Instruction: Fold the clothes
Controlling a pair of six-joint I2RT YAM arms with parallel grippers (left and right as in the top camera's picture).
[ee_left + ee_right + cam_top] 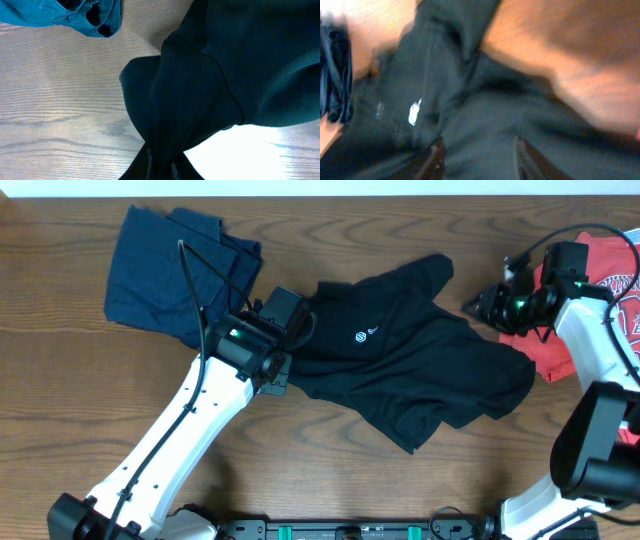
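Note:
The black T-shirt (410,365) lies crumpled in the middle of the table, with a small white mark (360,335) on it. My left gripper (298,320) is shut on the shirt's left edge. In the left wrist view the fingers (161,167) pinch a bunched fold of the black fabric (210,75). My right gripper (488,305) is at the shirt's upper right edge. In the blurred right wrist view its fingers (480,157) are open over the black fabric (485,115), with a white tag (414,113) to the left.
A navy garment (170,265) lies at the back left, just behind my left gripper, and also shows in the left wrist view (60,12). A coral-red lettered T-shirt (600,270) lies at the far right under my right arm. The wooden table (95,446) carries everything.

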